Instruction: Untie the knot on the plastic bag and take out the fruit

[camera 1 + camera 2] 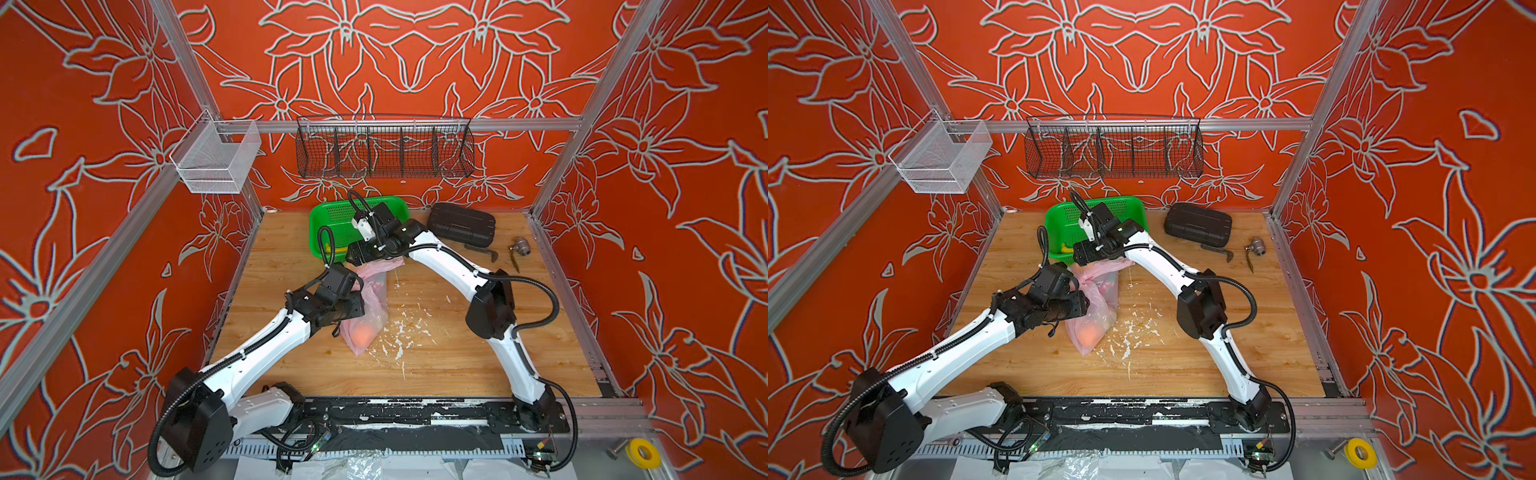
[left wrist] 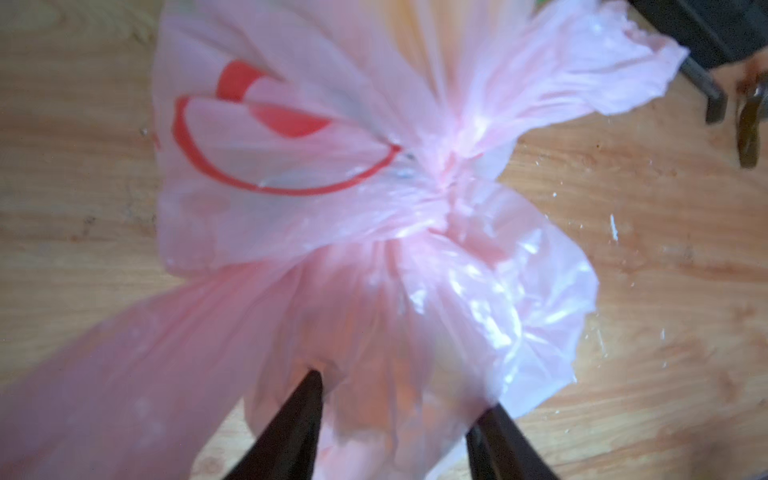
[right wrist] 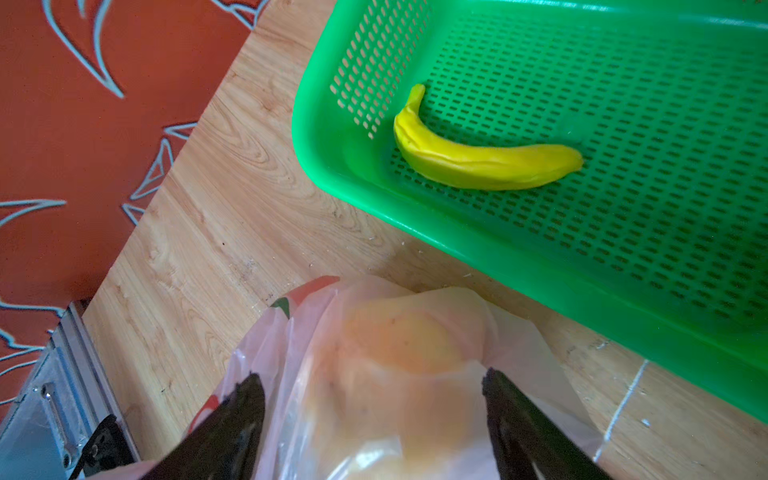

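a lab rig: aluminium frame (image 1: 523, 124), printed walls (image 1: 685, 208).

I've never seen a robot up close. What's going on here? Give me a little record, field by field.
Bag: pink plastic bag lying on the wooden table, knot tied
Contents: orange fruit showing through the bag
Left gripper: jaws astride bunched bag plastic; grip unclear
Right gripper: open, astride the bag's end near the basket
Basket: green basket beyond the bag, one banana inside

Table (image 1: 457, 357) holds plastic bag (image 1: 374, 297), green basket (image 1: 328, 216), black case (image 1: 461, 224).
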